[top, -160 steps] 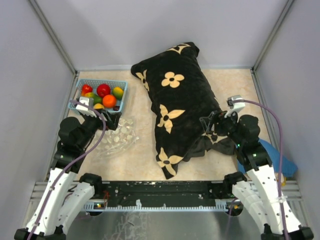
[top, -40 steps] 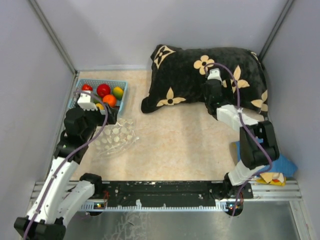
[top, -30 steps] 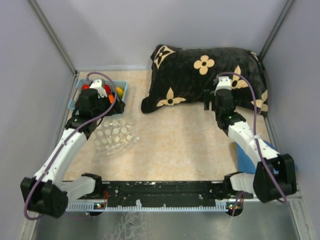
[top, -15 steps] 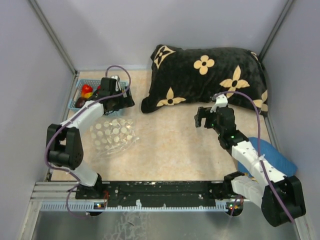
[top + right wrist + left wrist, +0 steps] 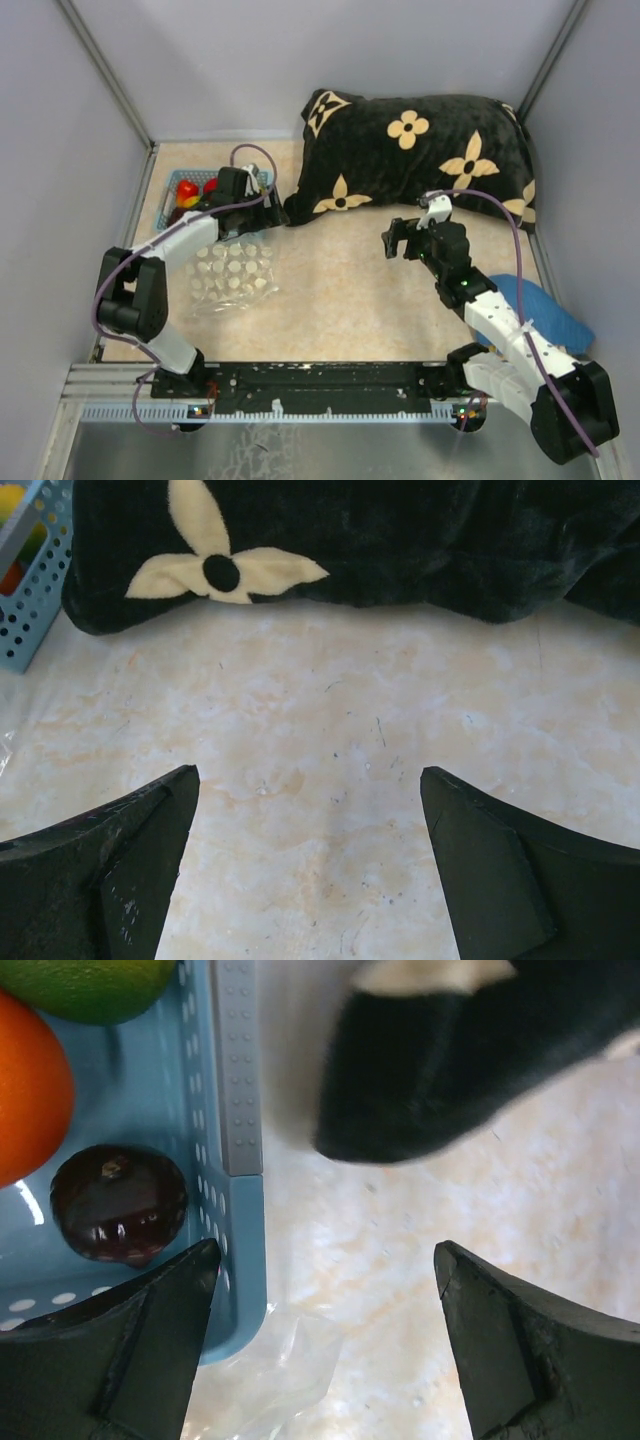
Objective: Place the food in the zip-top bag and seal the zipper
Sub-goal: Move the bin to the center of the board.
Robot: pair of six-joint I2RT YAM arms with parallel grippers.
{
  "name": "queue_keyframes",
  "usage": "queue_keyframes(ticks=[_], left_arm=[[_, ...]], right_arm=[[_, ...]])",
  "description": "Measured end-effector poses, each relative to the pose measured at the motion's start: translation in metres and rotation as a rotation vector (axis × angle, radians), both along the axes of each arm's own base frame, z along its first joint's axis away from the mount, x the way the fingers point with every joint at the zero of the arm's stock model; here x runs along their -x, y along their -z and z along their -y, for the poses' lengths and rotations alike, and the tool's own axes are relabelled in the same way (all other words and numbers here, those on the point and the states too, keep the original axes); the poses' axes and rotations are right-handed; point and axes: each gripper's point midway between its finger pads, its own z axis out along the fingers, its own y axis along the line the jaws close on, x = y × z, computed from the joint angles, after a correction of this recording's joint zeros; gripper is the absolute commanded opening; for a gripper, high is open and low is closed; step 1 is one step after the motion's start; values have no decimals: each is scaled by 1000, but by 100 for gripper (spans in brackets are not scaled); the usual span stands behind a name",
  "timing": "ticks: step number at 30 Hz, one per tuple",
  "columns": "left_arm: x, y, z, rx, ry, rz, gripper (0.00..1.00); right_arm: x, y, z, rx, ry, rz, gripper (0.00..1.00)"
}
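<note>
The light blue basket (image 5: 240, 1080) holds all the food that shows. The left wrist view gives a dark brown fruit (image 5: 118, 1203) in the basket's corner, an orange fruit (image 5: 28, 1090) beside it and a green one (image 5: 90, 972) past that. From above, the left arm covers most of the basket, and two red fruits (image 5: 187, 190) and a yellow one show at its far-left side; the brown, orange and green ones are hidden there.

The zip-top bag (image 5: 232, 275) lies flat on the table (image 5: 310, 680) just on the near side of the basket, its white dots plain from above. The left wrist view catches only one clear corner of it, right at the basket's corner. The zipper cannot be made out in any view.

The left gripper (image 5: 325, 1255) hangs over the basket's right wall, jaws wide apart and holding nothing, one finger (image 5: 130, 1350) over the basket's inside near the brown fruit. The right gripper (image 5: 308, 775) is well to the right of the basket, jaws spread over bare table. The black flowered pillow (image 5: 400, 540) lies to the right of the basket; the right wrist view shows the basket's corner beside it
</note>
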Motion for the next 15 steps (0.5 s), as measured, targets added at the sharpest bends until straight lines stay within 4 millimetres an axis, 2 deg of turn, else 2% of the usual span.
queue_keyframes(ticks=[3, 6, 9, 12, 15], left_arm=[[17, 1, 26, 38, 65, -12, 93], [29, 2, 42, 66, 108, -32, 93], [36, -2, 42, 77, 111, -32, 94], [43, -23, 37, 83, 104, 8, 96], [48, -60, 29, 98, 83, 95, 98]], right_arm=[[0, 1, 0, -6, 2, -1, 93], [1, 7, 1, -7, 9, -1, 93], [2, 12, 2, -2, 12, -8, 93], [1, 12, 2, -3, 14, -5, 93], [1, 12, 2, -3, 13, -4, 93]])
